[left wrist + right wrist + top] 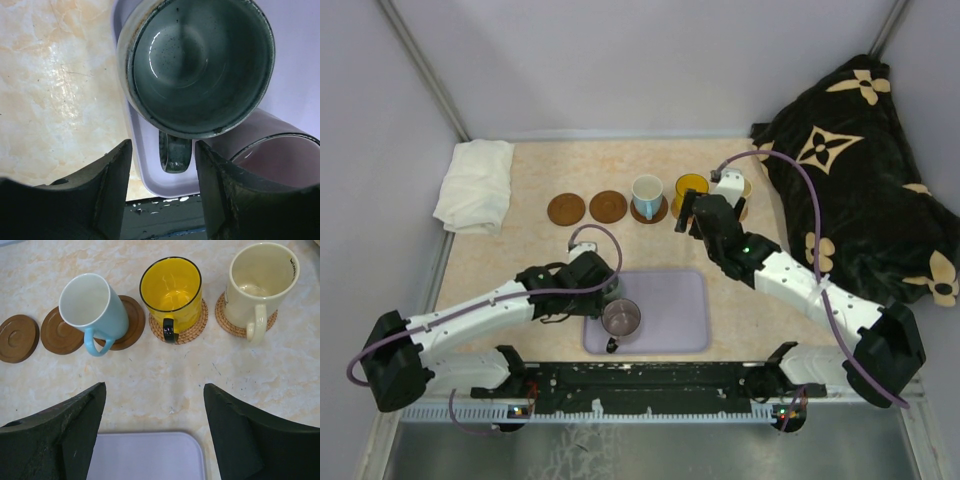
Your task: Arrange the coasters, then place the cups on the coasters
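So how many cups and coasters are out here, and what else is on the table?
Cups: 5 (mauve, grey-green, blue, yellow, cream)
Coasters: 5 (three plain brown, two woven)
Lavender tray: 1
White cloth: 1
Dark patterned cushion: 1
Total: 13

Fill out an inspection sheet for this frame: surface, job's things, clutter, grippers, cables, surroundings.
Surface: beige marbled table; lavender tray at its near edge.
Job's things: five coasters in a row, the two leftmost bare; blue cup, yellow cup and cream cup each on one; mauve cup on the tray, grey cup at its left edge.
Clutter: white cloth back left; black cushion right.
Grippers: left gripper open, astride the grey cup's handle; right gripper open, empty.
Cables: purple cables loop along both arms.
Surroundings: grey walls.
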You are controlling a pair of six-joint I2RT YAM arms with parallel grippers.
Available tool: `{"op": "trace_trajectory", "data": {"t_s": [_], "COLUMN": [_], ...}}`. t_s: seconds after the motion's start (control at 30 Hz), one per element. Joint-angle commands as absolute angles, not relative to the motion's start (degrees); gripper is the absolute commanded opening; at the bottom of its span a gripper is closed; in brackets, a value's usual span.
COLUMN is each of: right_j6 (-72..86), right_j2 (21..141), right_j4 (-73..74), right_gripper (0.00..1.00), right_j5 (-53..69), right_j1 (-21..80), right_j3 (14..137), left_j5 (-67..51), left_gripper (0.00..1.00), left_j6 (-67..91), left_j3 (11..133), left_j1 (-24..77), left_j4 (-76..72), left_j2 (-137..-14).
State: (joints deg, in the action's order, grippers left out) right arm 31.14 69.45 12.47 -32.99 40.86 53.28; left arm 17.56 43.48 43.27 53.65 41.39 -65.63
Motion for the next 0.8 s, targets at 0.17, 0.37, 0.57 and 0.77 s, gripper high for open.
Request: {"op": "trace_trajectory", "data": {"t_s": [0.17, 0.37, 0.57, 0.77], "right_j6": [31.9, 32.0, 32.0, 32.0], "right_j2": [67.3, 67.3, 67.2, 67.3], "right_j4": [11.3, 11.2, 11.3, 11.2], "right_gripper": [0.79, 0.79, 0.79, 0.79], "right_j5": [-34.7, -34.6, -34.6, -34.5], "right_j1": [41.0, 41.0, 41.0, 41.0], "right_j3": [53.5, 53.5, 53.6, 53.7], "left_j5": [18.4, 17.8, 17.1, 16.8], "left_gripper": [0.49, 0.40, 0.37, 0.22], "left_j6": [43.5, 43.5, 43.3, 43.4], "left_j3": [43.9, 43.6, 42.9, 42.7], "left_j1": [54.2, 54.3, 54.2, 54.2], "left_j4": [38.3, 36.8, 36.5, 36.7], "left_j2": [-68.9, -71.0, -72.2, -72.4]}}
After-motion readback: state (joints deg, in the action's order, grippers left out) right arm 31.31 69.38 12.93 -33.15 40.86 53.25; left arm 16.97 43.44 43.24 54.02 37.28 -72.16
